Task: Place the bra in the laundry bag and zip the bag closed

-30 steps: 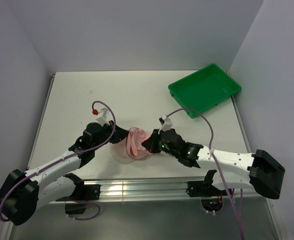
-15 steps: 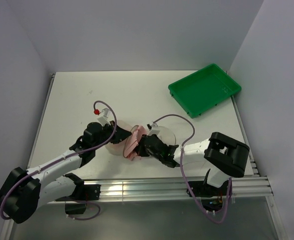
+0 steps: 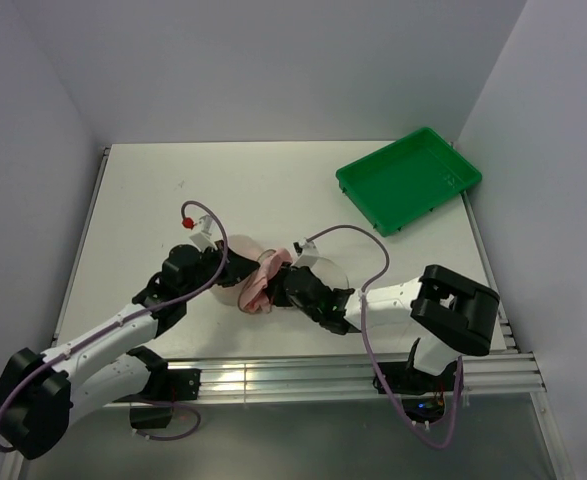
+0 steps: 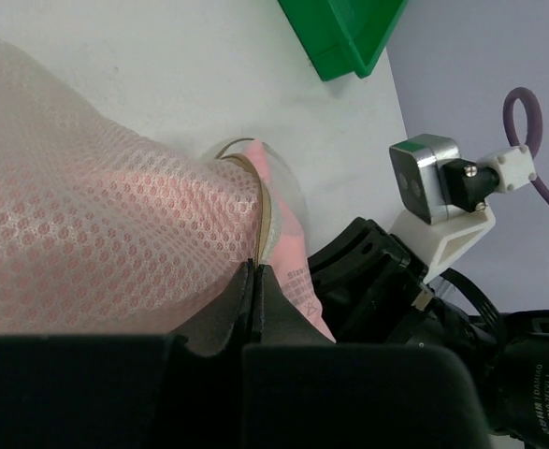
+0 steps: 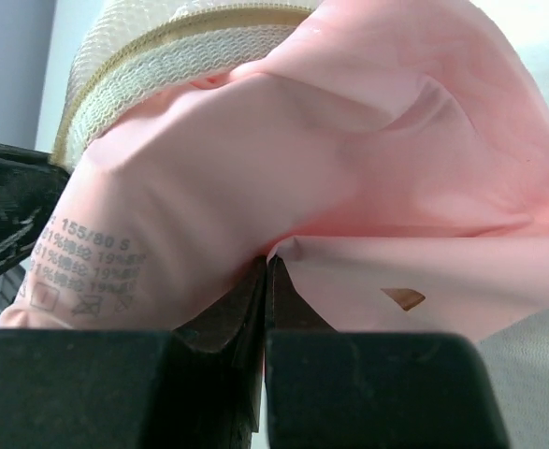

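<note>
Clamping the rim of the round cream mesh laundry bag [image 4: 87,206], the left gripper [image 4: 255,281] is steadying it while the right gripper [image 5: 267,273], closed on the soft salmon-pink bra [image 5: 368,122], is tucking it in, part sticking out, zipping not yet done.

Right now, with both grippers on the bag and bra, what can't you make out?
Zip slider: seen in no view. In the top view it is too small, and the left gripper and right gripper crowd the laundry bag rim.
How much of the bra is inside: both wrist views are too close, and frame edges cut it off.
Care label print: mostly blurred, right wrist view.
</note>
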You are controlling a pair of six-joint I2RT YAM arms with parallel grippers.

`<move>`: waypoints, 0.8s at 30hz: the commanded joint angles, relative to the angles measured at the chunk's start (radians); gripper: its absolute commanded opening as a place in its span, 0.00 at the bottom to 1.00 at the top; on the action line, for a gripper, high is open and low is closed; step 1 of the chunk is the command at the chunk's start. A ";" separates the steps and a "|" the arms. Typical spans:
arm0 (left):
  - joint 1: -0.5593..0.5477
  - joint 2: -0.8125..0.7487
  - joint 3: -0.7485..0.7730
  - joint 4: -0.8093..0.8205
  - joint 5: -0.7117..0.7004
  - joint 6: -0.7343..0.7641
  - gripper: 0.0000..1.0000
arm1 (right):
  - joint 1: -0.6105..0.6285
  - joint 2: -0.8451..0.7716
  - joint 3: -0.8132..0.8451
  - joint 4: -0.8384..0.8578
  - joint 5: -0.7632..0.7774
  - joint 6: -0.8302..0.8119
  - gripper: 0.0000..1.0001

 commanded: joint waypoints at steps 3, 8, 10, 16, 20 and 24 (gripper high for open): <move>-0.013 -0.050 0.079 -0.053 0.008 0.046 0.00 | 0.009 0.017 0.150 -0.103 0.007 -0.094 0.00; -0.022 -0.028 0.066 0.001 0.051 0.011 0.00 | 0.001 0.088 0.250 -0.190 -0.029 -0.140 0.00; -0.022 -0.015 0.047 0.022 0.052 0.002 0.00 | 0.000 0.112 0.233 -0.156 -0.029 -0.130 0.00; -0.024 0.004 0.029 0.023 -0.007 0.006 0.00 | -0.010 0.047 0.126 -0.093 -0.016 -0.119 0.34; -0.022 -0.007 0.036 -0.023 -0.063 0.032 0.00 | -0.027 0.005 0.071 -0.111 -0.068 -0.103 0.60; -0.022 -0.007 0.035 -0.056 -0.106 0.060 0.00 | -0.027 -0.158 0.000 -0.165 -0.085 -0.100 0.78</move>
